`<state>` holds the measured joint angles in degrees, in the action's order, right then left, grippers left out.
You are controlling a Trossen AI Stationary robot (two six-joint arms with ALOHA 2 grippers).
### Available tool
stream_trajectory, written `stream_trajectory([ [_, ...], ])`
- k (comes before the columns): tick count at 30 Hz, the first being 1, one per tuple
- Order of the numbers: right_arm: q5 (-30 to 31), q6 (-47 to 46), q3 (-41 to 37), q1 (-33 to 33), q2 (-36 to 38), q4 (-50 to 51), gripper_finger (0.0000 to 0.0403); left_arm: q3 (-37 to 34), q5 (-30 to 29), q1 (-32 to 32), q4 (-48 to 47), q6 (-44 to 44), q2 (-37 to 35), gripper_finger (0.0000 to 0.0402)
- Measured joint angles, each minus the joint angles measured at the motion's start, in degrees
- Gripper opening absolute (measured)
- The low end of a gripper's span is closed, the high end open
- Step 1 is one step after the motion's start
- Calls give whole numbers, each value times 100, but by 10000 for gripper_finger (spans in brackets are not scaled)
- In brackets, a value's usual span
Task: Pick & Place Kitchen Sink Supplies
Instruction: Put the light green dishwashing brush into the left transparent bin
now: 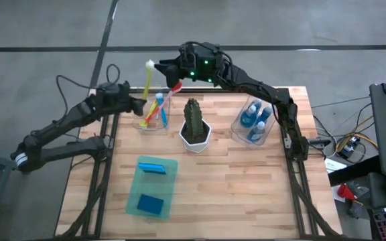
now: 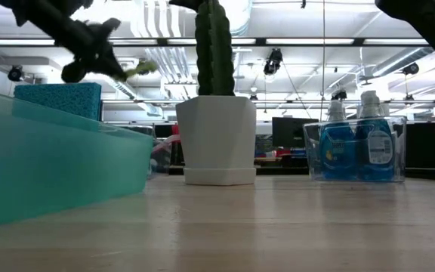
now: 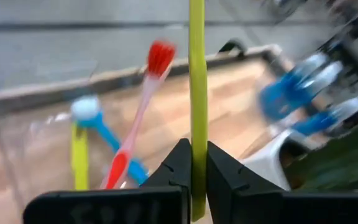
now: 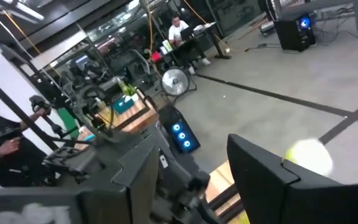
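Most supplies look sorted: 2 sponges (image 1: 153,184) on the tray (image 1: 171,175), bottles (image 1: 253,119) binned, 3 brushes (image 1: 163,107) in a bin. Left gripper (image 1: 139,105) fingers pinch the yellow brush (image 1: 147,79) above that bin; right gripper (image 1: 169,65) fingers spread beside its head. Placing it remains.

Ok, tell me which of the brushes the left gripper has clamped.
The yellow brush: the left gripper is shut on its handle, while the pink brush and the blue brush stand untouched in their clear bin.
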<state>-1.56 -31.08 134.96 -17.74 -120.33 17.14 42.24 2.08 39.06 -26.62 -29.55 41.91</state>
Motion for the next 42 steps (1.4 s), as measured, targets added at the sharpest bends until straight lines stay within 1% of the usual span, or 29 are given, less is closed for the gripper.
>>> stream_trajectory([
  [3, -13, -21, 4, 0, 2, -12, 189, -301, -19, -1, -41, -70, 71, 17],
  [7, -59, -23, 4, 23, 2, 4, 185, -790, -19, -1, -47, -551, 113, 12],
  [10, -63, -25, 4, 68, 2, 5, 180, -1170, 2, 21, -18, -850, 115, 19],
  [13, -66, -41, 4, 92, 2, 20, 174, -1530, 194, 25, 23, -1190, 124, 25],
  [15, -63, -38, 4, 101, 2, 15, 171, -1750, 212, 25, 211, -1343, 124, 23],
  [18, -64, -41, 4, 101, 2, 18, 166, -2002, 204, 36, 749, -1414, 122, 16],
  [21, -172, -43, 4, 103, 0, 18, 161, -2164, 213, 35, 1144, -1551, 118, 19],
  [25, -318, -37, 4, 101, 8, 17, 157, -2150, 228, 35, 1191, -1702, 117, 49],
  [31, -540, -43, 4, 101, 76, 62, 148, -1850, 228, 36, 1148, -1660, 117, 99],
  [35, -1024, -94, 4, 98, 168, 118, 134, -1575, 636, 36, 1143, -1643, 80, 118],
  [37, -1264, -84, 4, 101, 264, 219, 121, -1419, 898, 36, 1153, -1566, 48, 120],
  [39, -1410, -53, 4, 103, 378, 466, 99, -1268, 1231, 36, 1152, -1386, 6, 118],
  [42, -1456, 191, 4, 105, 549, 1165, 49, -1007, 1654, 34, 1150, -1140, -123, 99],
])
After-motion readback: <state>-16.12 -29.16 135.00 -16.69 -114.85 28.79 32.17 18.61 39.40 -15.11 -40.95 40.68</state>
